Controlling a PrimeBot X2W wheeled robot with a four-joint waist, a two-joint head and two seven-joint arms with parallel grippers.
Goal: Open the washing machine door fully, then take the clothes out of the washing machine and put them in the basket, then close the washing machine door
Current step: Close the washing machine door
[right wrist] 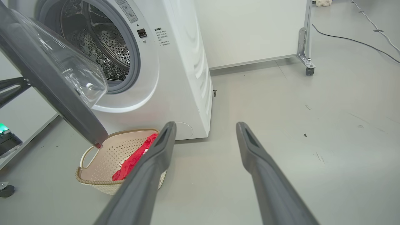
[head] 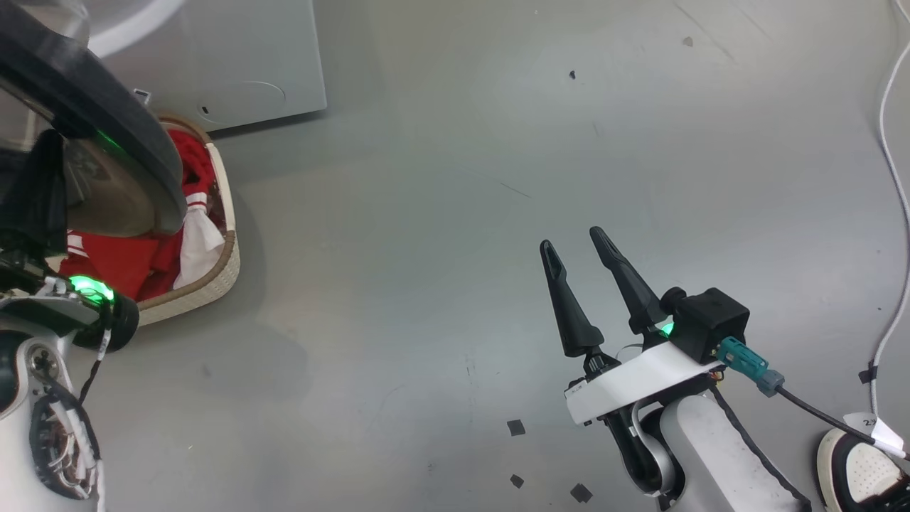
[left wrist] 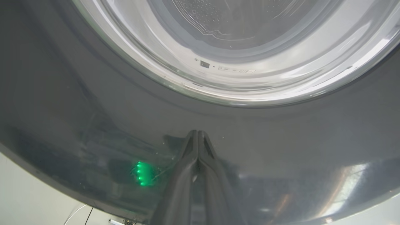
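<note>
Left gripper (left wrist: 197,134): jaws pressed together, nothing between them, tips set against the glossy black rim of the washing machine door (left wrist: 281,140), just below its clear glass bowl; a green light reflects in the rim beside the fingers. Right gripper (head: 571,239): jaws spread wide and empty, hanging over bare grey floor (head: 426,213), well apart from the machine and the basket. Washing machine door, seen in the right wrist view (right wrist: 56,90): partly open, swung out from the front, its lower edge above the far left rim of the basket. Washing machine (right wrist: 175,78): white, front-loading, grey gasket and perforated steel drum (right wrist: 93,47) exposed behind the door. Basket (right wrist: 93,182): cream, perforated, brown woven-look rim, on the floor just in front of the machine's base. Clothes (right wrist: 134,159): red with white trim, lying inside the basket; in the head view (head: 121,263) they are partly hidden under the door. Sundries: white cable (head: 889,142) along the floor's right edge; a person's shoe (head: 860,469) at the lower right corner; dark tape scraps (head: 515,427) near the right arm.
</note>
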